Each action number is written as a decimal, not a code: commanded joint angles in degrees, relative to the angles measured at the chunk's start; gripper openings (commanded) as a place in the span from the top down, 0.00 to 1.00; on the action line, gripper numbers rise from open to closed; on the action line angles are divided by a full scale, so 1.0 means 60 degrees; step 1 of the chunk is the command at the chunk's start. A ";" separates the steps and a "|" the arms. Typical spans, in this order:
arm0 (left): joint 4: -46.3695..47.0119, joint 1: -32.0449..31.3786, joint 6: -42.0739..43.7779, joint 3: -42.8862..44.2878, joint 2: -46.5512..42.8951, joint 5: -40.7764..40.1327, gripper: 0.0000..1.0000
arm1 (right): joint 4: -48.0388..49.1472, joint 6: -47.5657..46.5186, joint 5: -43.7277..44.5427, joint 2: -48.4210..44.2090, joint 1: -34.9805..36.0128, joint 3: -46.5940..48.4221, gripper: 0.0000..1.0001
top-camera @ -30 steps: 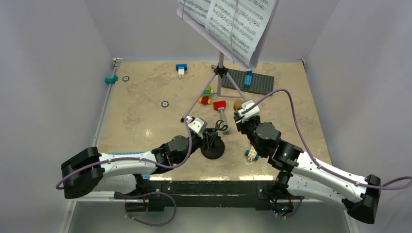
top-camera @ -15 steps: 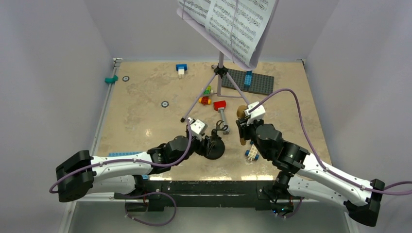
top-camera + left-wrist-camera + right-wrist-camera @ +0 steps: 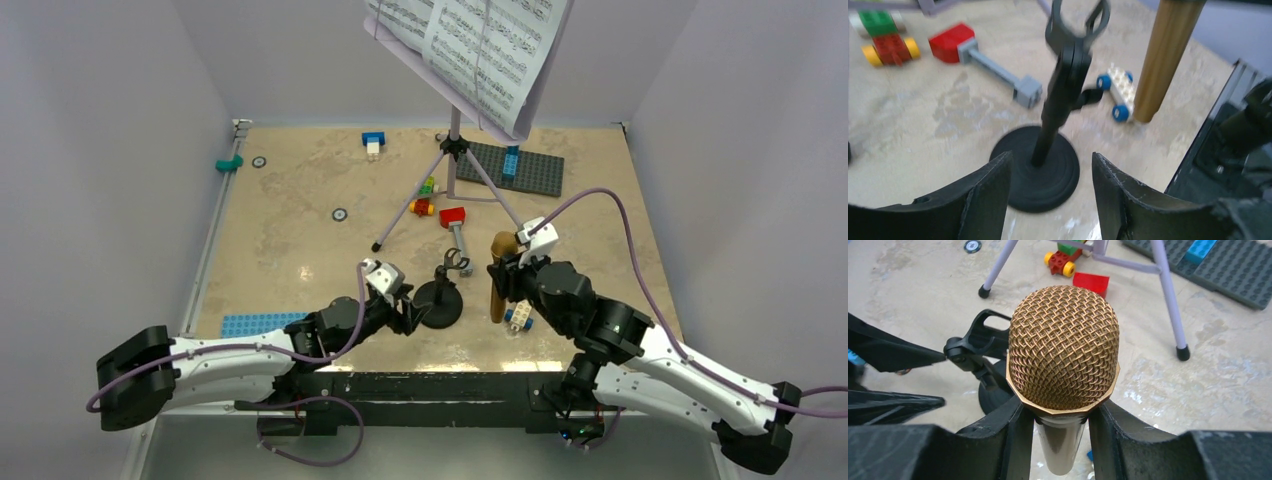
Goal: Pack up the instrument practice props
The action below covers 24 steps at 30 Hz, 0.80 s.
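Note:
The small black mic stand (image 3: 438, 300) stands upright on its round base (image 3: 1040, 170), its clip (image 3: 1075, 20) empty. My left gripper (image 3: 405, 312) is open just near-left of the base, touching nothing; in the left wrist view the fingertips (image 3: 1050, 157) frame the base. My right gripper (image 3: 497, 272) is shut on the gold microphone (image 3: 498, 300) just under its mesh head (image 3: 1064, 345), handle hanging down to just above the table right of the stand. The lavender music stand (image 3: 455, 150) stands at the back, holding the white sheet-music pages (image 3: 470, 45).
A red-headed toy hammer (image 3: 455, 222) lies behind the mic stand. A white wheeled brick (image 3: 517, 317) sits by the microphone's tail. Coloured bricks (image 3: 424, 200), a grey baseplate (image 3: 520, 168) and a blue plate (image 3: 255, 324) lie around. Walls enclose three sides.
My left gripper opened, let go of the mic stand and drew back toward the near left. My right gripper carried the microphone nearer, to just right of the stand, turning it upright.

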 commanded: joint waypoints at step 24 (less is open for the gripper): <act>0.1757 0.0016 -0.2938 -0.1535 -0.1549 0.2913 0.04 | 0.1822 0.2960 -0.6225 -0.1404 -0.0362 -0.0813 1.00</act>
